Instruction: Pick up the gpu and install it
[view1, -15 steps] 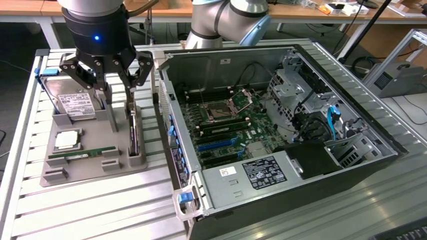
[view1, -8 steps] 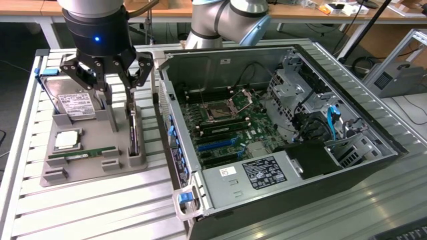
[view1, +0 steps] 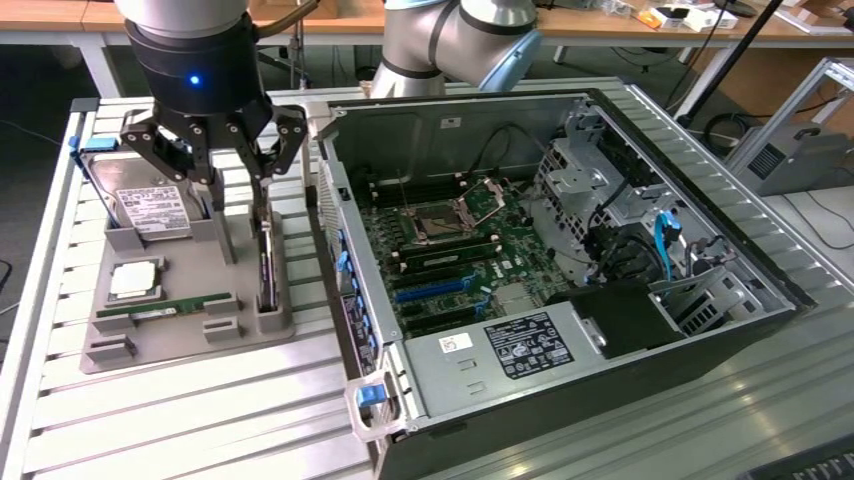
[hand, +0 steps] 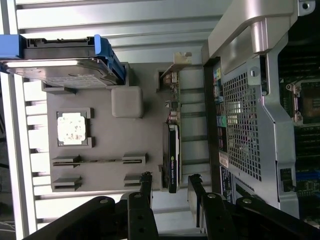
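The gpu (view1: 268, 270) stands on edge in a slot at the side of the grey holder tray (view1: 187, 345) nearest the computer case. It is a thin dark card with a green board edge and a silver bracket at one end. My gripper (view1: 224, 165) hangs above the tray, open, with nothing between its fingers. In the wrist view the gpu (hand: 173, 150) runs lengthwise below, and its near end lines up with the gap of the gripper (hand: 170, 179). The gripper is well clear of the card.
On the tray also rest a hard drive (view1: 144, 205) with a white label, a CPU (view1: 134, 282) and a narrow RAM stick (view1: 167, 308). The open computer case (view1: 441, 120) stands at the exterior view's right, its motherboard (view1: 454, 250) exposed. Both stand on a slatted metal table (view1: 200, 420).
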